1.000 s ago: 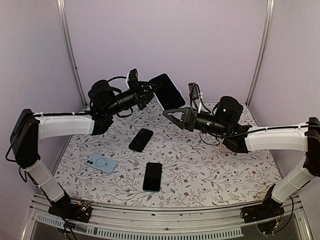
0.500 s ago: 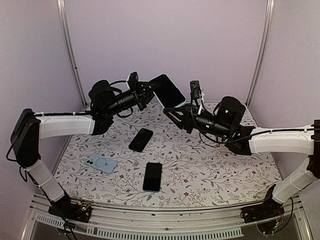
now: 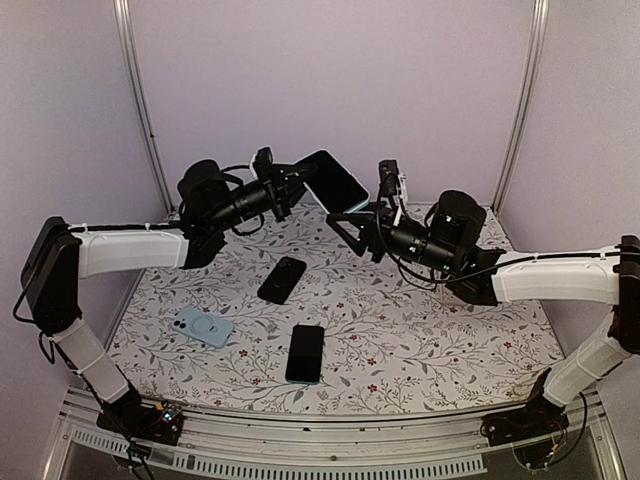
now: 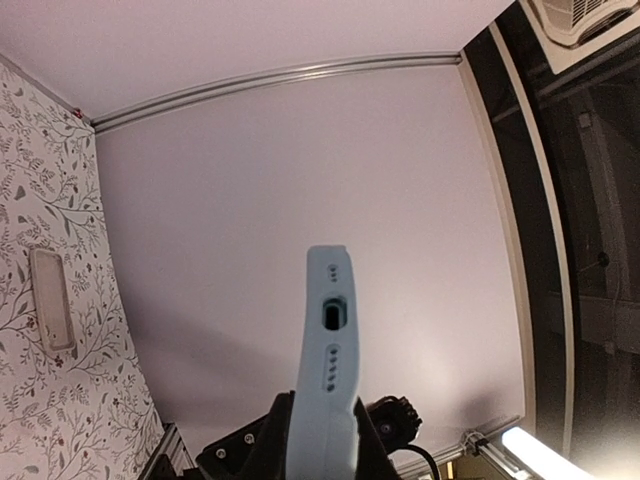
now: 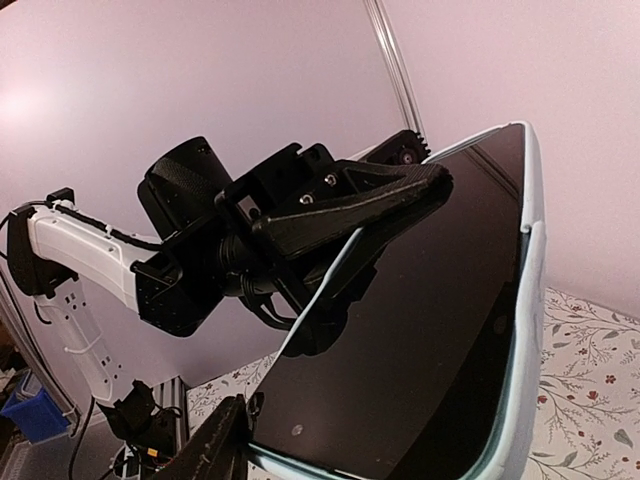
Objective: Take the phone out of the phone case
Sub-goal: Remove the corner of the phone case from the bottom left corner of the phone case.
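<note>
The phone [image 3: 333,180], dark screen up, sits in a light blue phone case and is held in the air above the table's back. My left gripper [image 3: 303,183] is shut on it. In the left wrist view the case's bottom edge [image 4: 330,340], with port and speaker holes, sticks up from between the left gripper's [image 4: 322,425] jaws. My right gripper [image 3: 352,218] is at the phone's lower corner. The right wrist view shows the screen [image 5: 420,340], the case rim [image 5: 528,300] and one of my fingers [image 5: 213,447] beside the corner. The other finger is hidden.
On the flowered table cloth [image 3: 420,330] lie a black phone [image 3: 306,352], another dark phone or case [image 3: 282,278] and a light blue case with a ring [image 3: 203,326]. Metal posts [image 3: 140,110] stand at the back corners.
My right gripper has shifted a little at the phone's lower corner; its jaws narrowed and widened again. The left gripper and the phone have barely shifted.
</note>
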Robot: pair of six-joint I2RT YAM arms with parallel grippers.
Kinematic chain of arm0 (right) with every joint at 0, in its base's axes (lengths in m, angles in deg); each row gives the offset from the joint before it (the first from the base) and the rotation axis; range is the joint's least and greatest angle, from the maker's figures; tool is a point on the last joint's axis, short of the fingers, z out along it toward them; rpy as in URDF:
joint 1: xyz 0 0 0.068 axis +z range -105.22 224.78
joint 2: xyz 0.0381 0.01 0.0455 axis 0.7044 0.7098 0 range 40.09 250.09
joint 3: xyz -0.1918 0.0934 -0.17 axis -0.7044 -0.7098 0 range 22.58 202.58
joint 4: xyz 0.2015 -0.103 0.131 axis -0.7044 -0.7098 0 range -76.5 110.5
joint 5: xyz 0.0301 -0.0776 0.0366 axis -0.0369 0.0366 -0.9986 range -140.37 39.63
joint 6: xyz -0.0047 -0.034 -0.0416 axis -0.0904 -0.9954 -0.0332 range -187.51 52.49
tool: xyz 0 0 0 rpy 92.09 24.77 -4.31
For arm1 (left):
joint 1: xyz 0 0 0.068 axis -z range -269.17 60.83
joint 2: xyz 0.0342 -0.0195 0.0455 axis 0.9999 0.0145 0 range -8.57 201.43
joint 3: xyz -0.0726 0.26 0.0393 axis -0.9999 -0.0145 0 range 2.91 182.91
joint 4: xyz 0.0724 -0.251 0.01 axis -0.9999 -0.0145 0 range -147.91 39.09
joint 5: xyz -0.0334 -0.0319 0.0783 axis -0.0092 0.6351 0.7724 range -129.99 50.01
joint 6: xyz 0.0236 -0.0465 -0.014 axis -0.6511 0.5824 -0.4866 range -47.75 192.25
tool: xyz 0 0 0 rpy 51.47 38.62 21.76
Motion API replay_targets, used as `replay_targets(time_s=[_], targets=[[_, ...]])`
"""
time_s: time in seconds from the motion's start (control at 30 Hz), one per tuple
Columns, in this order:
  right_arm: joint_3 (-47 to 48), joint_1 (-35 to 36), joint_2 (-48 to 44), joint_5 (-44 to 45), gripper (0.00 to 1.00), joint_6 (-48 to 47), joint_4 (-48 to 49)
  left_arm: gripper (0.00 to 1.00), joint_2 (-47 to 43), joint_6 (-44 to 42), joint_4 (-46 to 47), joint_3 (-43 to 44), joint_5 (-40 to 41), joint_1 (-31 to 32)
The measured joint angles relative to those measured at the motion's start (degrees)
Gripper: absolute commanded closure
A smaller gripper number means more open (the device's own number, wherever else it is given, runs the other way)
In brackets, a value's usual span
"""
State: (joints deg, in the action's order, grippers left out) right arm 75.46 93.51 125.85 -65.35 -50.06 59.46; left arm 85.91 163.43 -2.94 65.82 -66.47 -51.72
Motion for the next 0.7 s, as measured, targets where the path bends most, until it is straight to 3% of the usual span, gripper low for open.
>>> replay_targets(time_s=[0.47,0.7], targets=[[-1.79,-0.92,0.04,-1.55,0.32,4.20,0.04,1.00,0.20,2.56,4.24,-3.21,0.44,-0.26],[-3.37,-5.40,1.81,-0.42,0.30,6.62,-5.38,1.00,0.59,8.13,15.39,-3.13,-3.34,-0.70]])
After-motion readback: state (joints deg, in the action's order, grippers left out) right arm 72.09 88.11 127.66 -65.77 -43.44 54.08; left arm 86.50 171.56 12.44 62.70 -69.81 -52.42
